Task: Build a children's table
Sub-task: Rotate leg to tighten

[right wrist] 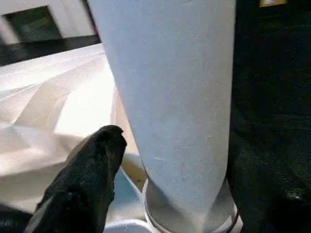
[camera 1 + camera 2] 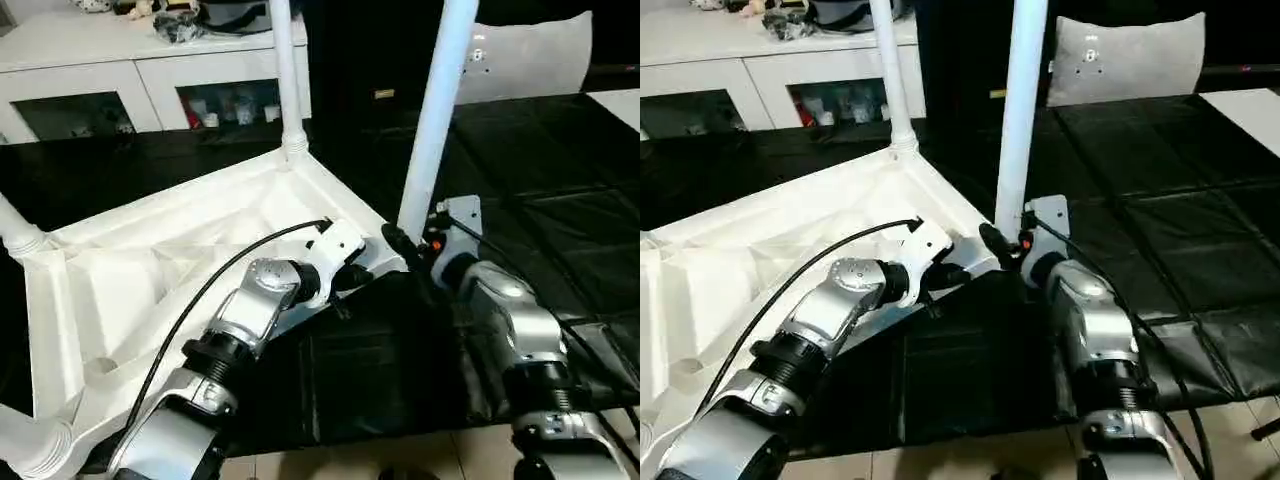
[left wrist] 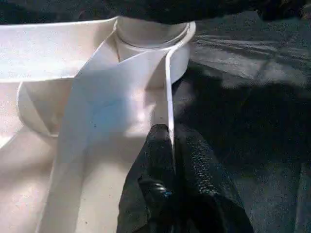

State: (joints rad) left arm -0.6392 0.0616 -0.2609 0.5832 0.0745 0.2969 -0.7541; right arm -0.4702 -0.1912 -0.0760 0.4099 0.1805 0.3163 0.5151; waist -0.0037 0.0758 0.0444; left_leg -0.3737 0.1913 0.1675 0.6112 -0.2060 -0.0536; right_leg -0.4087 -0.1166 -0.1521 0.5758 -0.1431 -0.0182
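The top lies upside down on the black work table, ribbed underside up, reaching toward the table's near left corner. Four legs are in their corner sockets: one at the far corner, one at the near right corner, both upright, with a stub of another at the left edge and one at the near left corner.

The step in hand looks like seating the last leg, the one at the near right corner. The left gripper is pinched tight on the thin rim of the top just beside that socket, steadying the top. The right gripper sits at the foot of that leg with its fingers on either side of it; one finger stands plainly off the leg's surface, so the jaws are wide and not clamping.

I'd say assembly is nearly done. What the next move wants is either a firmer closing on the leg's base to press or twist it home, while the left keeps the top from sliding, or, if the leg is already seated, letting go and turning the table onto its feet. I can't tell from here whether the leg is fully in.
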